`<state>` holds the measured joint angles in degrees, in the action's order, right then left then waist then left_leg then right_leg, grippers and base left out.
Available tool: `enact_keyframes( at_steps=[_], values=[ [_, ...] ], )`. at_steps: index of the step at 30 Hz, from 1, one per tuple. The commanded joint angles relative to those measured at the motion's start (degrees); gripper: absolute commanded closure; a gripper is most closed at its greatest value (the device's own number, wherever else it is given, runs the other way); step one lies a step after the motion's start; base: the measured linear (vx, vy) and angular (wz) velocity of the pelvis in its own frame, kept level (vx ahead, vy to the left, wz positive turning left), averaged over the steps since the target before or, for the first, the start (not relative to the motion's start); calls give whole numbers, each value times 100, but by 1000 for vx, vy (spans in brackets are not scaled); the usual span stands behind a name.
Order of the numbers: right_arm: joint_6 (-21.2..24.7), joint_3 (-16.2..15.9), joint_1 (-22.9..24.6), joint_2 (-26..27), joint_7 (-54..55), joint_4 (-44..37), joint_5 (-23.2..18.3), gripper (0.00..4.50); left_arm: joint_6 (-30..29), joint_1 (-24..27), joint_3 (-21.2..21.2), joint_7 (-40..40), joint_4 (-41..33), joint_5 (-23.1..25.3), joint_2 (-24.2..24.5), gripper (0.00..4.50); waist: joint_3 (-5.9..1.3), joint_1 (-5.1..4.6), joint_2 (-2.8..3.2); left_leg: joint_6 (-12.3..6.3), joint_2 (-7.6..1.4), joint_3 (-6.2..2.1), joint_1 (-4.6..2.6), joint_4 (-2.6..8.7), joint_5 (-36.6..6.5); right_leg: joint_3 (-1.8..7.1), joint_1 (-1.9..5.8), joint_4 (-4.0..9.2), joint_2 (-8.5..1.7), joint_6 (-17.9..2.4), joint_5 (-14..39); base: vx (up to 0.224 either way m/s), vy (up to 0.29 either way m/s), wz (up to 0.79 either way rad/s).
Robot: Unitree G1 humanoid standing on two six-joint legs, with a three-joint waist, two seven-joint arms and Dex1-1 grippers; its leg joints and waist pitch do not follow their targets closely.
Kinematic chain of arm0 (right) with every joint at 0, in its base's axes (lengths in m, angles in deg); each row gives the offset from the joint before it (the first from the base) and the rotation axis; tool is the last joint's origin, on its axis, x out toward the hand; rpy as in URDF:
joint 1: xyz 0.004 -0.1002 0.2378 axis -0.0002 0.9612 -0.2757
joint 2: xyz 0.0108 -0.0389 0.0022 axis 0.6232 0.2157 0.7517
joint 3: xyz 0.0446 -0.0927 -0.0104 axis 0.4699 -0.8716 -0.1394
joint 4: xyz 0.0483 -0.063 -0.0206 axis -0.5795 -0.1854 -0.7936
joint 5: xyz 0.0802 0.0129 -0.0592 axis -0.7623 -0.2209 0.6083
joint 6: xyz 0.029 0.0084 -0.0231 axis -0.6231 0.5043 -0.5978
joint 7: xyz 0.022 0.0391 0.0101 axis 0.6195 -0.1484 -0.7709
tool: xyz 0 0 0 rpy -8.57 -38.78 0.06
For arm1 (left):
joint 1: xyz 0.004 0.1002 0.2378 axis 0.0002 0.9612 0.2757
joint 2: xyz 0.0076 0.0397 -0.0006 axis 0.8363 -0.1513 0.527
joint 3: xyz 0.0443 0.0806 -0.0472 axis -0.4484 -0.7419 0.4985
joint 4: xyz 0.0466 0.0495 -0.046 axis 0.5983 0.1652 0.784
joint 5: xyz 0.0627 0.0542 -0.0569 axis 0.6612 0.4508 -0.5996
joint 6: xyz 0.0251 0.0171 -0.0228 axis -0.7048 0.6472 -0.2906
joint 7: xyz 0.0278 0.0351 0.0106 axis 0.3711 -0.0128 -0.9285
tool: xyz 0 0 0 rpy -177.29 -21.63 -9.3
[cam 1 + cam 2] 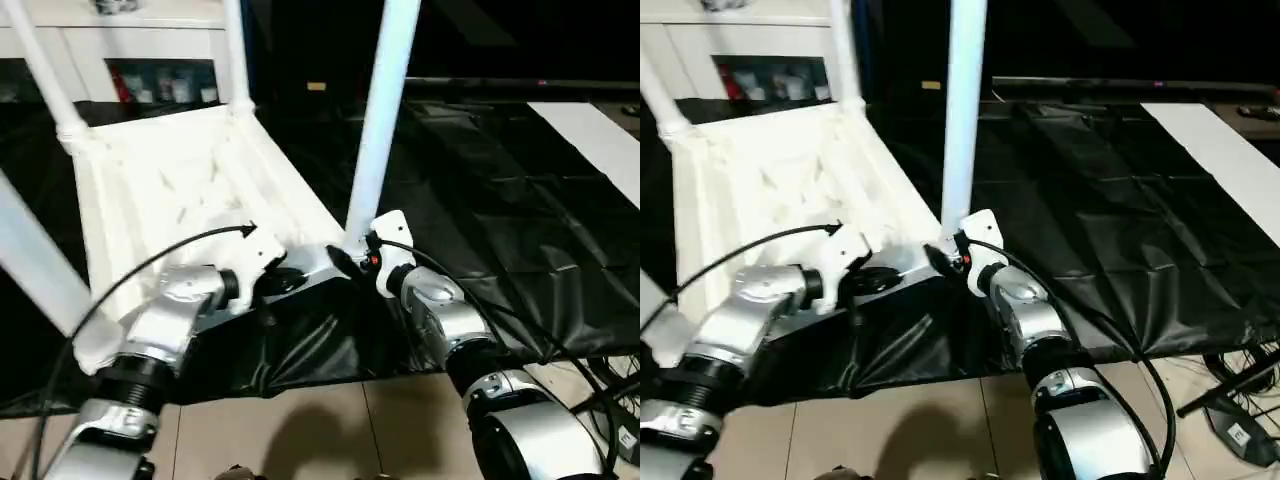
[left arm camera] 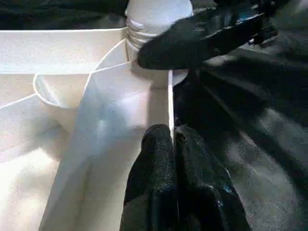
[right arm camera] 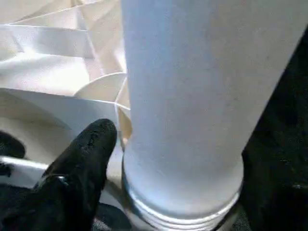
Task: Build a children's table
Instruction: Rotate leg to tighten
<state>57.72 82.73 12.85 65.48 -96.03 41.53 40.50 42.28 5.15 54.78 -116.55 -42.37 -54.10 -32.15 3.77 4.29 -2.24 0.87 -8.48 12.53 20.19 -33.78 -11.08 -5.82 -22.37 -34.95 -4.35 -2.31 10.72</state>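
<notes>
Silver forearms reach from the near edge to an upturned white children's table [image 1: 190,180] lying on black sheeting [image 1: 480,210].

Left gripper [image 2: 171,144], fingers pressed together, pinches the thin near rim. Right gripper [image 1: 352,262] stands spread around the base of the near-right leg [image 1: 380,120], upright in its corner socket. Hollow plastic looks light, stiff, smooth; best gripped low on the leg.

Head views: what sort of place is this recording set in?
Probably an indoor room set up as a robot work area. A black sheet is spread over a work table on a tiled floor, a white cabinet stands behind, and loose cables lie at the side. The upturned table lies on the sheet.
</notes>
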Motion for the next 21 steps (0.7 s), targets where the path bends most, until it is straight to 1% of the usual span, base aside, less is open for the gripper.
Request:
enact_keyframes(
  at_steps=[1,2,4,5,6,7,8,9,10,11,12,13,14,16,17,18,19,21],
  values=[
    [-150,-589,97,159,-975,-165,95,62,282,-90,-357,-498,-254,-330,-145,450,-365,39,72,-72,-601,-340,-45,423,-1384,496,237,469,-707,-1180,1426,0,0,0],
    [-188,-616,121,114,-1078,-189,100,62,289,-84,-357,-549,-248,-337,-113,450,-378,58,72,-139,-608,-328,-34,419,-1211,486,252,435,-684,-1231,1187,0,0,0],
    [-270,-693,271,-149,-1812,-402,4,62,421,-106,-311,-890,-137,-415,60,450,-419,117,84,-262,-620,-297,-32,387,-818,461,261,334,-644,-1393,542,0,0,0],
    [-254,-717,320,-228,-2063,-487,-44,62,465,-114,-294,-1013,-104,-454,106,450,-426,128,76,-317,-618,-293,-16,376,-724,457,269,308,-639,-1428,369,0,0,0],
    [-238,-729,347,-270,-2200,-536,-73,62,487,-117,-286,-1080,-89,-477,129,450,-429,160,84,-422,-625,-275,-29,359,-638,449,249,285,-628,-1478,148,0,0,0],
    [-234,-739,361,-291,-2266,-562,-85,62,482,-120,-278,-1106,-81,-491,135,450,-423,166,87,-450,-632,-272,-32,360,-631,447,235,283,-626,-1505,127,0,0,0],
    [-214,-770,407,-367,-2508,-651,-126,62,493,-133,-257,-1197,-44,-532,160,450,-426,181,83,-460,-635,-274,-22,356,-639,439,237,279,-630,-1543,164,0,0,0],
    [-214,-770,407,-367,-2508,-651,-126,62,493,-133,-257,-1197,-44,-532,160,450,-411,208,87,-429,-644,-274,-23,359,-738,440,231,303,-641,-1523,334,0,0,0],
    [-140,-854,484,-497,-2915,-808,-180,85,465,-141,-246,-1379,-21,-603,213,450,-397,222,82,-360,-645,-278,-35,374,-889,441,226,336,-643,-1491,603,0,0,0],
    [-104,-904,520,-564,-3117,-883,-205,93,471,-147,-245,-1436,3,-616,236,450,-388,249,78,-285,-647,-269,-65,376,-1065,450,208,376,-650,-1434,874,0,0,0],
    [-71,-947,546,-625,-3313,-940,-223,93,498,-161,-240,-1482,48,-626,257,450,-377,263,87,-245,-655,-268,-83,381,-1154,458,195,396,-657,-1409,1001,0,0,0],
    [-31,-996,568,-685,-3487,-994,-229,98,501,-181,-228,-1525,104,-638,274,450,-370,274,75,-182,-657,-263,-92,391,-1259,463,185,409,-647,-1365,1168,0,0,0],
    [6,-1055,594,-749,-3667,-1055,-231,98,549,-211,-224,-1577,192,-634,301,450,-373,279,58,-164,-654,-265,-83,393,-1254,460,197,406,-651,-1348,1218,0,0,0],
    [60,-1153,630,-836,-3891,-1138,-213,123,582,-247,-229,-1663,287,-625,341,450,-362,293,63,-111,-658,-278,-70,405,-1307,469,197,424,-672,-1254,1451,0,0,0],
    [105,-1195,659,-877,-4021,-1206,-194,123,601,-264,-242,-1724,330,-630,369,450,-360,296,61,-103,-654,-284,-69,411,-1306,467,201,433,-668,-1222,1514,0,0,0],
    [144,-1230,687,-914,-4141,-1272,-176,133,619,-278,-250,-1759,358,-635,384,450,-370,310,58,-100,-650,-284,-68,405,-1276,471,207,435,-675,-1178,1549,0,0,0],
    [131,-1248,700,-929,-4171,-1294,-154,133,627,-284,-256,-1773,369,-632,391,450,-374,316,54,-99,-652,-283,-71,400,-1250,474,204,431,-682,-1176,1534,0,0,0],
    [119,-1258,710,-936,-4182,-1307,-136,155,639,-291,-261,-1792,383,-621,396,450,-384,339,56,-112,-655,-285,-56,394,-1139,469,208,412,-685,-1199,1404,0,0,0]
  ],
)
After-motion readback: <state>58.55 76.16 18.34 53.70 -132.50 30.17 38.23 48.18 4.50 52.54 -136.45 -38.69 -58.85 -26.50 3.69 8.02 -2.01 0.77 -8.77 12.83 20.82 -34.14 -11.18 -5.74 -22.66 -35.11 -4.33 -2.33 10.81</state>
